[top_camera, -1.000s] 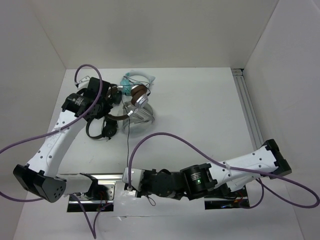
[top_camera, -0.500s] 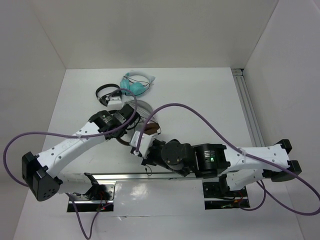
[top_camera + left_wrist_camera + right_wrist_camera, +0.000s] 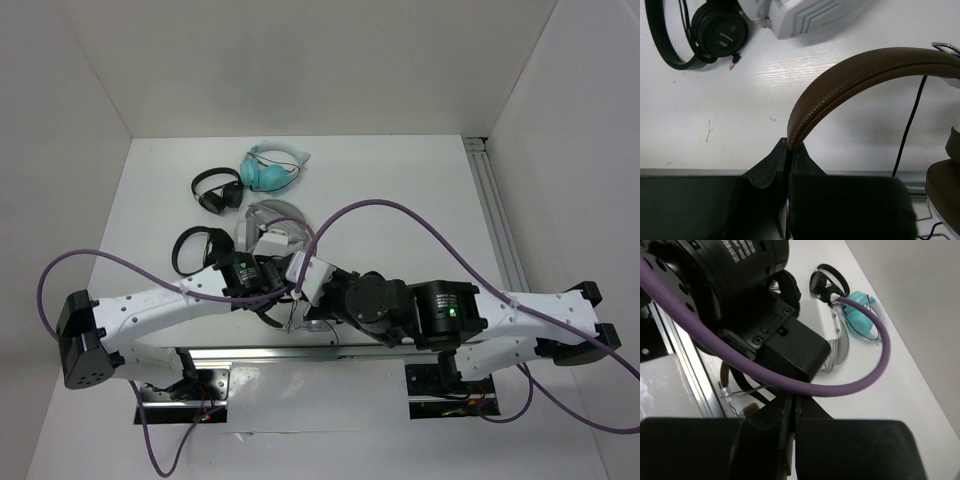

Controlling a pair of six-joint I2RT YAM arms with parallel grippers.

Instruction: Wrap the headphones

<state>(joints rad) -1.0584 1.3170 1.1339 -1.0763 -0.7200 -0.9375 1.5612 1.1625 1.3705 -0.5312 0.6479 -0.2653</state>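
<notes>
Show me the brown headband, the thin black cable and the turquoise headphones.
brown headband (image 3: 855,70), left wrist view, middle of its leather arc.
thin black cable (image 3: 910,125), left wrist view, mid-length.
turquoise headphones (image 3: 268,174), top view, ear cup.

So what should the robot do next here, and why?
Probably use the right gripper to lead the loose black cable toward a first turn. The left gripper has its jaws pinched on the headphones' brown headband, and the cable hangs unwrapped.

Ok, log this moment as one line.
left hand: shut on headphones' brown padded headband | right hand: shut, grasp unclear | thin black cable: hangs below headband
</notes>
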